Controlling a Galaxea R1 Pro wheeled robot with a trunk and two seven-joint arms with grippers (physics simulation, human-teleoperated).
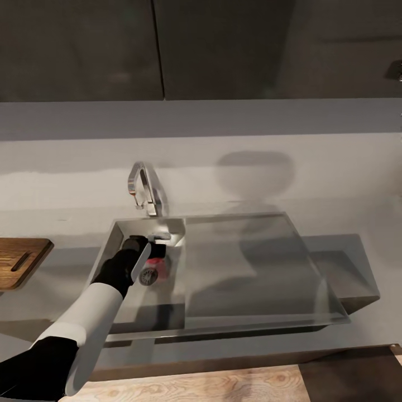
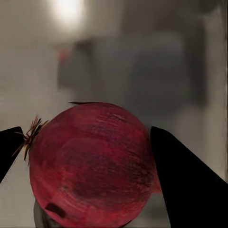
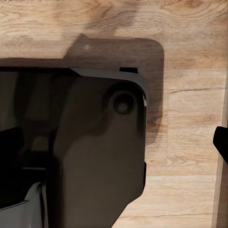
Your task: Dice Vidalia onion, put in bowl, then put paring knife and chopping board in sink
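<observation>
- The Vidalia onion (image 2: 92,164) is dark red, glossy, with a dry root tuft.
- The left gripper (image 1: 154,252) fingers (image 2: 183,178) flank it inside the sink (image 1: 245,324), near the tap-side wall.

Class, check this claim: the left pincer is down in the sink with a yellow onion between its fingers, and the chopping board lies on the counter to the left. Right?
One error: the onion is dark red, not yellow, as the left wrist view shows. The left pincer is indeed in the sink, chopping board on the counter to the left.

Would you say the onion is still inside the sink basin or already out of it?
Still inside. The head view shows the red onion low in the sink near the drain, with the left hand reaching down around it.
</observation>
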